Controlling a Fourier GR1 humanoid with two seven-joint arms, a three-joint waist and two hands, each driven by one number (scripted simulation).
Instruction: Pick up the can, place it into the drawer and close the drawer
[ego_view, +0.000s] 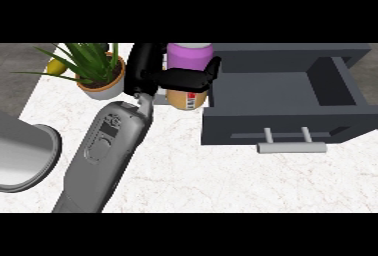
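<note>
You have the white marbled counter filling most of the view, and at three o'clock on it sits the dark grey box-shaped drawer, pulled open with its pale grey bar handle facing six o'clock. At nine o'clock a grey rounded metal vessel shows partly, cut by the edge. Your one visible grey forearm rises from seven o'clock toward twelve. At eleven o'clock stands a green leafy plant in a terracotta pot. The black hand has its fingers curled round the tan cylindrical can with a purple top, held just outside the drawer's nine o'clock wall.
</note>
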